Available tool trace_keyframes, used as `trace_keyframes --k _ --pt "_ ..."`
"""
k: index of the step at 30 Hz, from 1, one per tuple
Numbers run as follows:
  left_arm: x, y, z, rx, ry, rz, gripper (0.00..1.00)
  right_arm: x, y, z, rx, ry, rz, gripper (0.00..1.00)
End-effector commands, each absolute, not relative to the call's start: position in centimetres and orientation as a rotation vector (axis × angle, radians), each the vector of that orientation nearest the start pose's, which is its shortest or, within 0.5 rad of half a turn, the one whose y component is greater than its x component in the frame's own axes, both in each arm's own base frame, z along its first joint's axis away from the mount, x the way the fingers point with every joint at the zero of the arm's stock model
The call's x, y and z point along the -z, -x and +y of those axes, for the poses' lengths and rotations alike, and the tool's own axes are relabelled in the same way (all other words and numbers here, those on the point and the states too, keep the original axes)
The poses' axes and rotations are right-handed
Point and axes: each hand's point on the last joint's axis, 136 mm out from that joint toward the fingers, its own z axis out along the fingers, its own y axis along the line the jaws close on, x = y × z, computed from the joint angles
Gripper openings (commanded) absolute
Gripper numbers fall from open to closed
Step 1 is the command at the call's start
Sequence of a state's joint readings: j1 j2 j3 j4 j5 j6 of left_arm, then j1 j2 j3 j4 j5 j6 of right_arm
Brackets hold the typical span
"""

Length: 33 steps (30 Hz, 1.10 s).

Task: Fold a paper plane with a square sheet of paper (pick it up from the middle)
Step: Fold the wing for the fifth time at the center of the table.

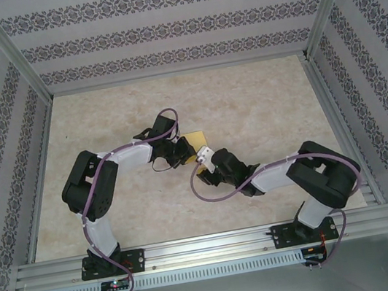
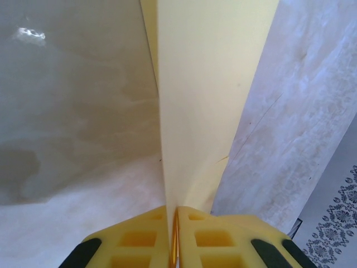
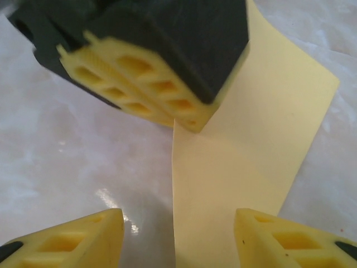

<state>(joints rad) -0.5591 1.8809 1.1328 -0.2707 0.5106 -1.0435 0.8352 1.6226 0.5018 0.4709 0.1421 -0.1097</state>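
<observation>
- While pinching one end of the folded yellow sheet (image 2: 206, 100) with the left gripper (image 2: 176, 215) nearly closed, risks slip or tear under any sideways tug.
- Sits about the middle of the table (image 1: 261, 105), well off every edge; cannot tell whether the free end touches the surface.
- Right gripper (image 3: 178, 220): jaws standing apart, sheet in the gap ahead, nothing held.
- If closed off the fold line, could skew the crease or crumple the layers.
- Close quarters: could knock the grippers together.
- No brand, label or readable writing; just patterned bands on the walls (image 1: 161, 32).
</observation>
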Motion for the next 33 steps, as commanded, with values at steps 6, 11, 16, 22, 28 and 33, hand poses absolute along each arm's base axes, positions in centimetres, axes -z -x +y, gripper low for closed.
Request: trace_keyframes --k 6,11,16,22,28,33 --pt "-7.0 -32.5 -30.9 1.127 0.434 2.863 0.11 -4.8 -30.6 28.6 -0.119 0.918 1.873 0.52" --pt "-7.0 -32.4 -30.9 1.131 0.436 2.867 0.12 -4.2 -30.8 28.9 -0.096 0.929 1.867 0.47" --pt "-6.8 -32.4 -30.9 1.131 0.447 2.874 0.13 -3.7 -30.9 28.9 -0.086 0.933 1.865 0.39" --pt "-7.2 -32.6 -30.8 1.134 0.45 2.866 0.13 -3.2 -31.0 28.8 -0.065 0.934 1.863 0.35" --pt "-7.9 -32.9 -30.7 1.13 0.417 2.847 0.22 -3.4 -30.8 28.9 -0.089 0.921 1.86 0.22" --pt "-9.0 -33.9 -30.1 1.098 0.387 2.824 0.31 -3.1 -30.2 28.8 -0.136 0.91 1.879 0.16"
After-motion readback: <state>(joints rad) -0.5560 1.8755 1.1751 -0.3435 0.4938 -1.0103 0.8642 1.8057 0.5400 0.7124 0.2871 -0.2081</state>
